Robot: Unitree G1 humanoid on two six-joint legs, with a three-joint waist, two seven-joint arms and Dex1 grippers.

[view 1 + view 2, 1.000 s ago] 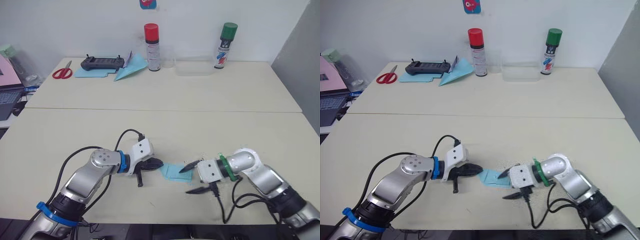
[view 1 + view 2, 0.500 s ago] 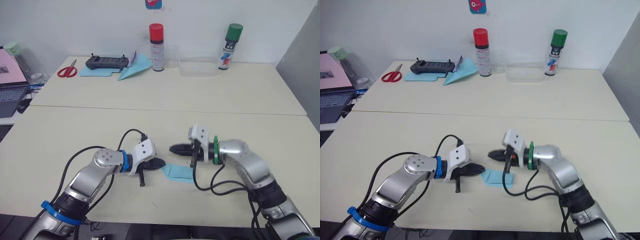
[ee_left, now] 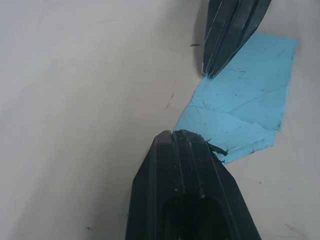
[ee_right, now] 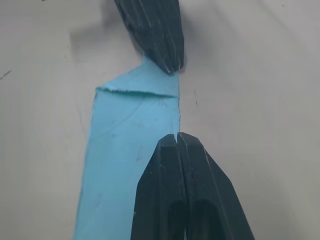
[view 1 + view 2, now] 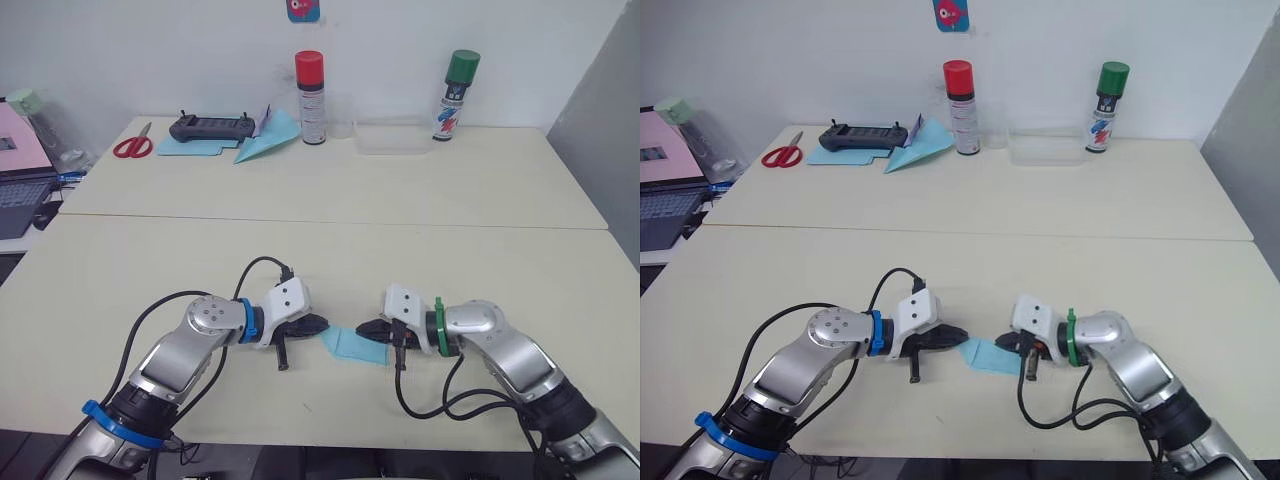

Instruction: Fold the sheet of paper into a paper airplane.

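Mid-fold: sheet of paper (image 5: 353, 346) flat on worktop (image 5: 330, 250), a layered wedge. Left claw (image 5: 312, 324) and right claw (image 5: 372, 328) both pinched together, tips pressing opposite ends. Next probably needs a crease run along the fold.

the near table (image 5: 120, 260) lies bare on all sides of the paper (image 5: 353, 345), which sits flat near the front edge. the left gripper (image 5: 318, 324) touches one end of it and the right gripper (image 5: 366, 329) the other, both with fingers pressed together, so those two ends are blocked; the long sides toward the robot and away from it stand open. the obstacles are well apart on the far table: scissors (image 5: 124, 146), controller (image 5: 209, 126), a flat sheet (image 5: 185, 146), a dart (image 5: 265, 141), red-capped can (image 5: 309, 83), clear tray (image 5: 391, 137) and green-capped can (image 5: 454, 82). a laptop (image 5: 20, 185) sits off the left.
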